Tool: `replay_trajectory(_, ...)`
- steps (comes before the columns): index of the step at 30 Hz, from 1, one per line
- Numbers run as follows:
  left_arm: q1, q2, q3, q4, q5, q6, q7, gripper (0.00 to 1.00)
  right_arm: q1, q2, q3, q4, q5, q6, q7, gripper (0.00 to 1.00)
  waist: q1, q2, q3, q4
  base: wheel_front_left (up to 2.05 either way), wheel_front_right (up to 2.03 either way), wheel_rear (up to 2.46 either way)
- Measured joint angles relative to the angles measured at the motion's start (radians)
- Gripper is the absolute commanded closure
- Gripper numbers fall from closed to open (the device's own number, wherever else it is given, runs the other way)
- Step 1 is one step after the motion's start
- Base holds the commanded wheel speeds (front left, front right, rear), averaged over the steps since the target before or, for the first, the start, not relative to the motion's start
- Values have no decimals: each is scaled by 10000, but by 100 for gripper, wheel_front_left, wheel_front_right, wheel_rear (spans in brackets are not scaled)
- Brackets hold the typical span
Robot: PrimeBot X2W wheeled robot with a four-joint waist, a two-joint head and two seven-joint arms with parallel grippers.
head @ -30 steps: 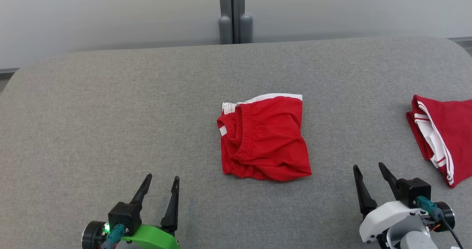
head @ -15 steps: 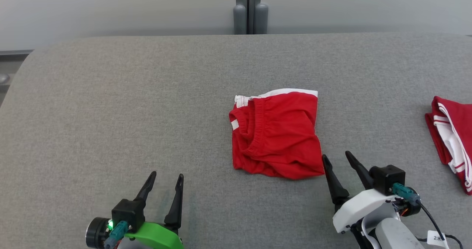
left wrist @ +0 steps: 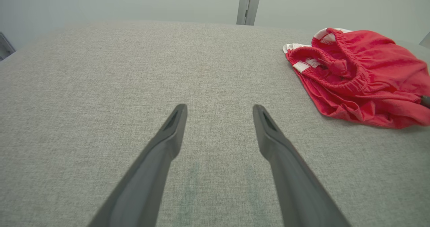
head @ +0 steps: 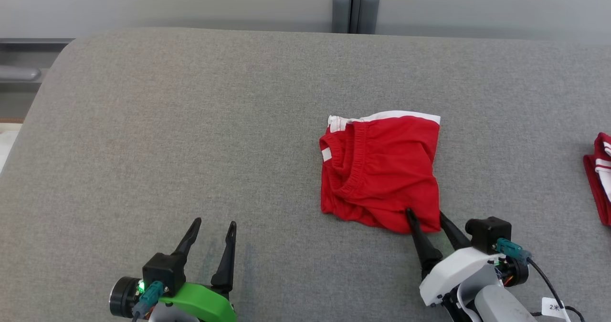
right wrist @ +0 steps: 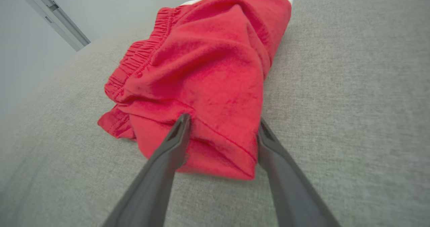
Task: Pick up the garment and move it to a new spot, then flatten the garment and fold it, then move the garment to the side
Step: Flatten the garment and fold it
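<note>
The garment [head: 382, 169] is a pair of red shorts with white trim, lying folded into a rough square right of centre on the grey padded table [head: 191, 121]. My right gripper [head: 425, 213] is at its near right corner, fingers spread wide with the corner's hem between them. In the right wrist view the garment [right wrist: 208, 69] bulges between the two fingers of that gripper [right wrist: 223, 119], which have not pinched the cloth. My left gripper [head: 215, 223] hovers open at the near left, well away from the shorts. The left wrist view shows this gripper [left wrist: 219, 107] over bare table, the garment [left wrist: 362, 82] to its upper right.
A second red and white garment [head: 599, 179] lies at the table's right edge. A grey post [head: 355, 5] stands behind the table's far edge. The table's rounded left corner [head: 52, 74] is in sight.
The camera has turned, shifting the scene rightward in the picture. My right gripper has advanced to the garment's near right corner and now straddles it. The left gripper has kept its place.
</note>
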Motion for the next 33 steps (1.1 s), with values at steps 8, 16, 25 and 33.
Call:
replay_trajectory(8, 24, -12, 2, -40, 2, 0, 0, 0, 615, -2, -25, -410, 161, 0, 0, 100, 0, 0, -132, -246, 0, 0, 0)
replay_trajectory(16, 46, -33, -17, -63, 2, 0, 0, 0, 1249, 0, -155, -449, -445, 0, 0, 100, 0, 0, -198, -564, 0, 0, 0)
replay_trajectory(25, 106, -33, 94, -4, 35, 0, 0, 0, 1521, -6, -1214, -874, -1423, 0, 0, 0, 0, 0, -278, -750, 0, 0, 0)
replay_trajectory(33, 106, -50, 456, -188, 186, 0, 0, 0, 1352, -6, -2600, -2909, -2330, 0, 0, 0, 0, 0, -240, -861, 0, 0, 0)
